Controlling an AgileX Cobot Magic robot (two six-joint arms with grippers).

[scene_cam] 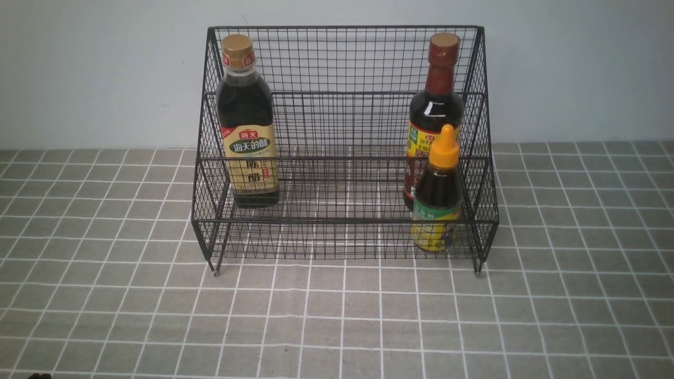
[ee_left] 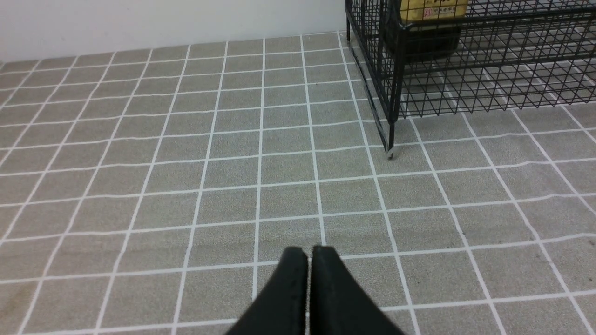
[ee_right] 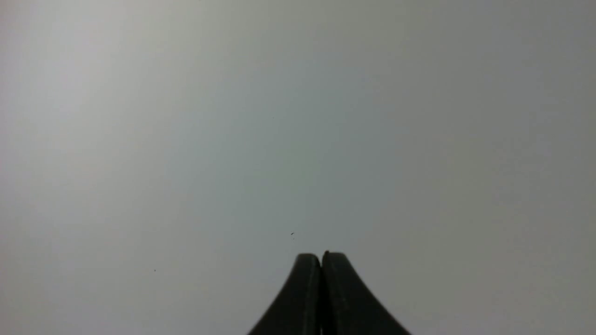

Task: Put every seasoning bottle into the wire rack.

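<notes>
The black wire rack (scene_cam: 342, 95) stands at the back of the table against the wall. Inside it, the gold-capped bottle (scene_cam: 247, 126) stands upright on the upper step at the left. The brown-capped bottle (scene_cam: 434, 105) stands at the right, and the short orange-nozzle bottle (scene_cam: 438, 195) stands in front of it on the lower tier. My left gripper (ee_left: 309, 253) is shut and empty over the tablecloth, short of the rack's front left foot (ee_left: 390, 151). My right gripper (ee_right: 321, 257) is shut and empty, facing a plain grey surface. Neither gripper shows in the front view.
A grey-green checked tablecloth (scene_cam: 337, 316) covers the table in front of and beside the rack. A pale wall (scene_cam: 95, 68) runs behind it. The gold-capped bottle's base (ee_left: 430, 28) shows through the mesh in the left wrist view.
</notes>
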